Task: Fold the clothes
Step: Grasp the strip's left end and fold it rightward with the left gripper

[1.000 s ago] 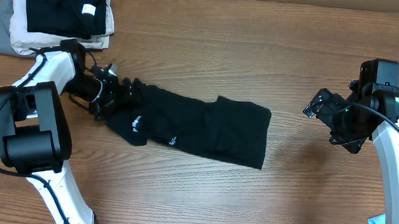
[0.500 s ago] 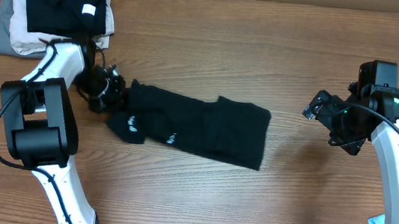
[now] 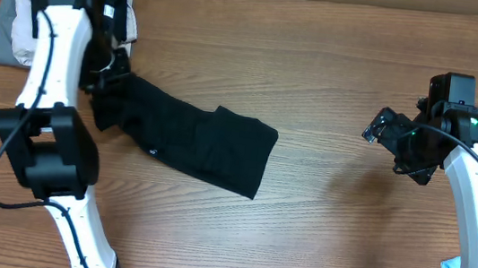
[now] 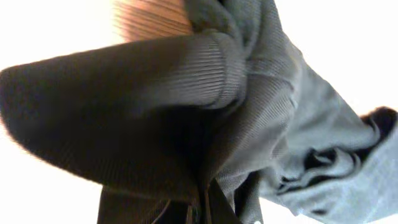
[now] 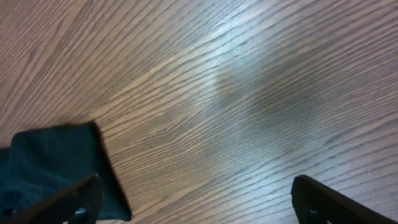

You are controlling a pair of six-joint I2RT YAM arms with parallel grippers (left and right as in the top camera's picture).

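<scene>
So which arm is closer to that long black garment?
Left. The left arm has its jaws shut on one end of the garment; the right arm is across the table, jaws open over bare wood, well clear of it.

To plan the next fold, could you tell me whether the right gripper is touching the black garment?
Apart: the overhead view shows bare table between the right gripper and the black garment.

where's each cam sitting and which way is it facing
Overhead: above the table, looking straight down; both arms show, plus the black garment.
Left wrist: on the left arm, close against bunched garment fabric; the left end effector barely shows.
Right wrist: on the right arm, looking down at wood; the open right end effector frames it.
Shared: overhead and right wrist both show the garment's corner.
</scene>
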